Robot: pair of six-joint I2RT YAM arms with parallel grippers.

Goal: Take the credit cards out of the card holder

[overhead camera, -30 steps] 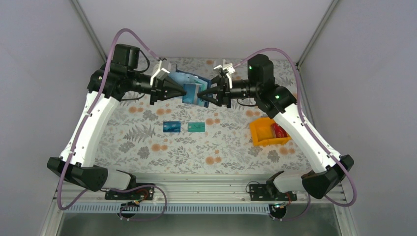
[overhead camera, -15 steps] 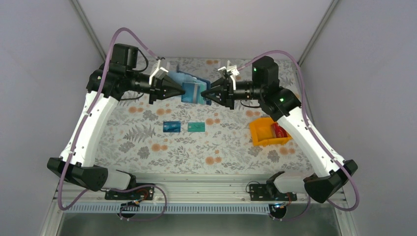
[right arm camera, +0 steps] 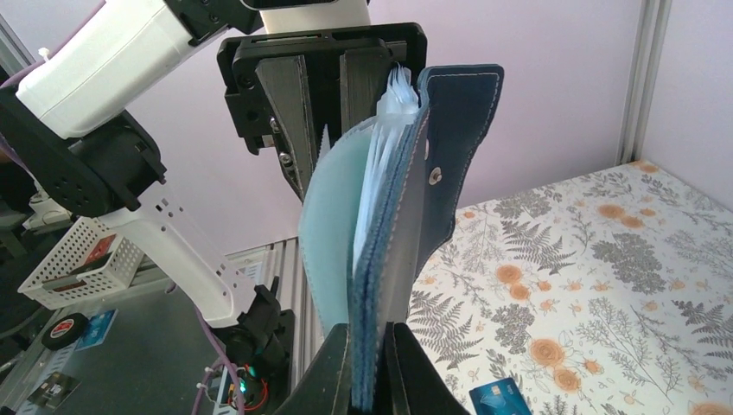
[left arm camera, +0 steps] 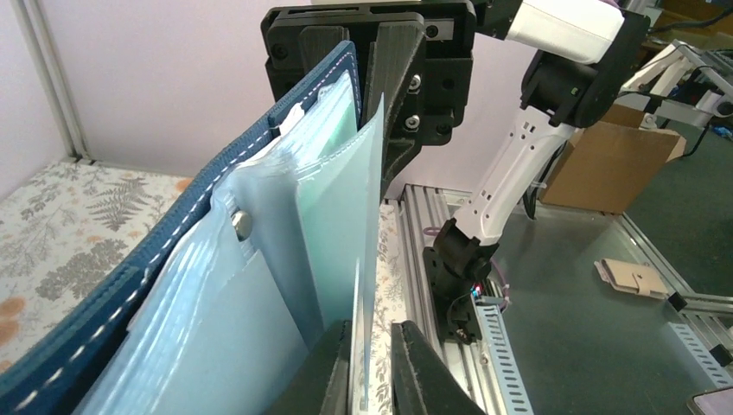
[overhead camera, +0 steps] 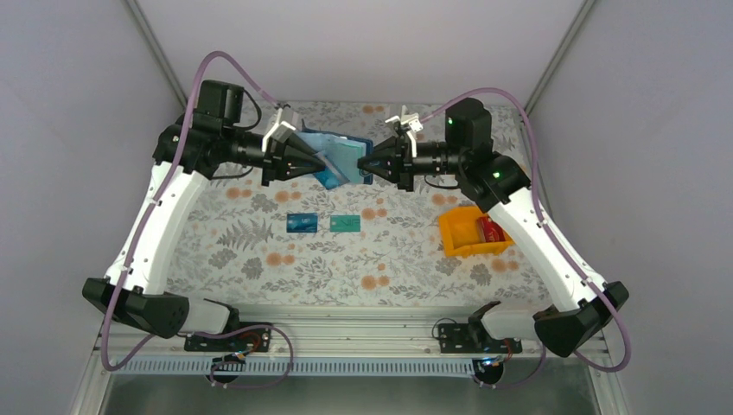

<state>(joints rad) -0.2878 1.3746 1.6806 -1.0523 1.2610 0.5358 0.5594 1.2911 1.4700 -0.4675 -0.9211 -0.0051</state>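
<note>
The card holder (overhead camera: 341,156) hangs in the air at the back of the table, spread open between my two grippers. My left gripper (overhead camera: 327,164) is slightly open and closing at a card that is coming out (left arm camera: 367,259) of it. My right gripper (overhead camera: 365,166) is shut on its dark navy stitched edge (right arm camera: 432,173). A blue credit card (overhead camera: 302,222) and a teal-green credit card (overhead camera: 345,223) lie flat on the table below, side by side. The blue card also shows in the right wrist view (right arm camera: 501,398). I see a blue card with a grey stripe tilted out of the pockets.
An orange bin (overhead camera: 454,233) stands on the table at the right with a red item (overhead camera: 491,230) in it; I cannot tell what it is. The flowered table cover (overhead camera: 259,259) ends at a metal rail (overhead camera: 363,324) near the arm bases.
My right gripper has drawn back a little to the right. The holder has spread wider and a striped blue card at it has tilted, its lower end swinging down. The two cards on the table have not moved.
</note>
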